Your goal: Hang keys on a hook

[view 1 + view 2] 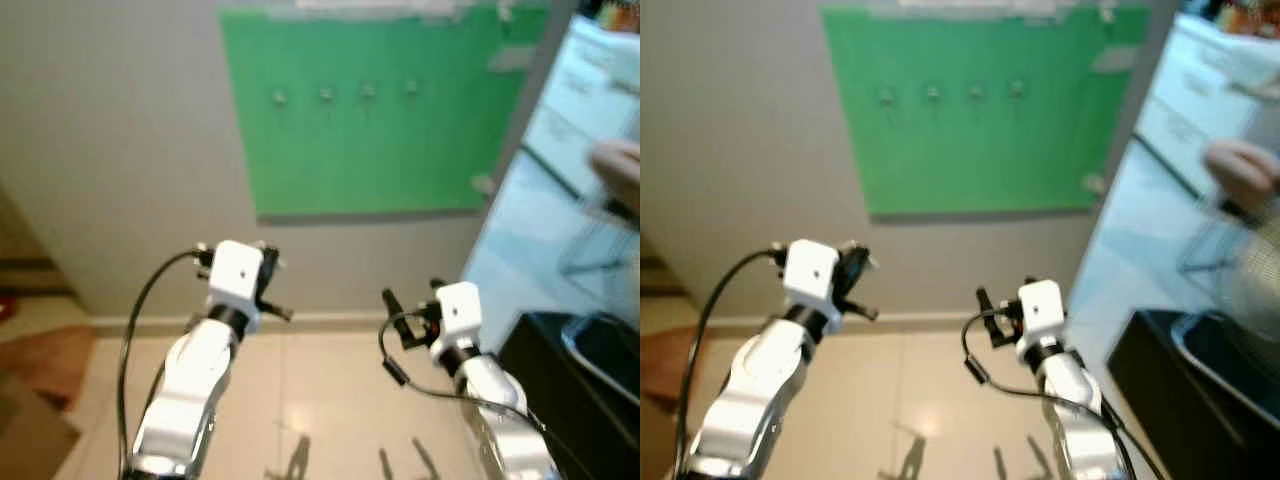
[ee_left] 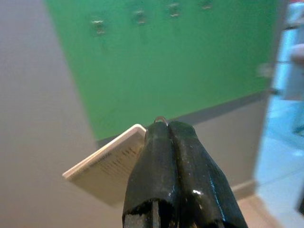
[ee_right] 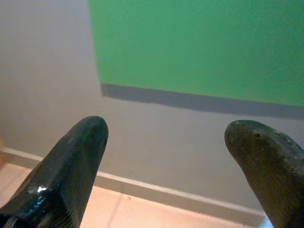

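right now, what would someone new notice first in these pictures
The big green board on the grey wall ahead, with a row of four small hooks near its top. Below it both white arms reach forward: the left gripper is shut on a thin ring with a pale tag sticking out beside it, and the right gripper is open with nothing between its fingers.

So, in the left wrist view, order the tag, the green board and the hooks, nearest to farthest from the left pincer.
1. Cream tag, on a ring clamped in the left pincer.
2. Green board, lower edge just beyond.
3. Hooks, a row high on the board.
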Controlling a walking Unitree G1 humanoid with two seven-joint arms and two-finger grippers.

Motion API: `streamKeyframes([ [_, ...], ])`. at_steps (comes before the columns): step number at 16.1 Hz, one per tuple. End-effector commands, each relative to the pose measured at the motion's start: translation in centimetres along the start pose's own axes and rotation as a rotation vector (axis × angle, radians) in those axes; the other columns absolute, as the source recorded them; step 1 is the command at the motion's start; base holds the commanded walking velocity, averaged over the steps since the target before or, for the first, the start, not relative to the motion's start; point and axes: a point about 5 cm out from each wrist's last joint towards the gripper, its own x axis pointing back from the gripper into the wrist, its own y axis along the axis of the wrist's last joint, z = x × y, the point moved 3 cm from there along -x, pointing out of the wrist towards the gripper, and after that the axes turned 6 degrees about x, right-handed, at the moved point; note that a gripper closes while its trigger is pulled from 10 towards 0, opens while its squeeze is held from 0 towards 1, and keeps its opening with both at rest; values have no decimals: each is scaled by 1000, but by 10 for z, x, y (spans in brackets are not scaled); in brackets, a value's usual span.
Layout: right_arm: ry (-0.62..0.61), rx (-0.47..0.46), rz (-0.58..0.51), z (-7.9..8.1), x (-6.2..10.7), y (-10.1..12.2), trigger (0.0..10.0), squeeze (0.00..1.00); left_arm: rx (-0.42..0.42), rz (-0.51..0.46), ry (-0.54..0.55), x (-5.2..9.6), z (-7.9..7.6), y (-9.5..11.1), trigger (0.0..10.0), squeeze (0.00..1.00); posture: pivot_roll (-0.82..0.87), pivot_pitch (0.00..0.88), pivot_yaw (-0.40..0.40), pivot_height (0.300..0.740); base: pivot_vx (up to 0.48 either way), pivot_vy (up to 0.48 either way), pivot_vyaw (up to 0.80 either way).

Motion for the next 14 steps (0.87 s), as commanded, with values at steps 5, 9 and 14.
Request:
streamKeyframes([
  [5,2,21,2,-4,0,2,10000,0,-15,-3,29,-6,2,3,0,0,-28,0,20,740,271,0,123],
  [9,-3,19,3,-4,0,1,10000,0,-45,3,10,-9,1,3,0,0,-32,0,28,740,475,0,0],
  [14,-8,13,4,-2,-1,-1,10000,0,-73,16,-25,-12,-2,2,0,0,-34,0,36,740,480,0,0],
])
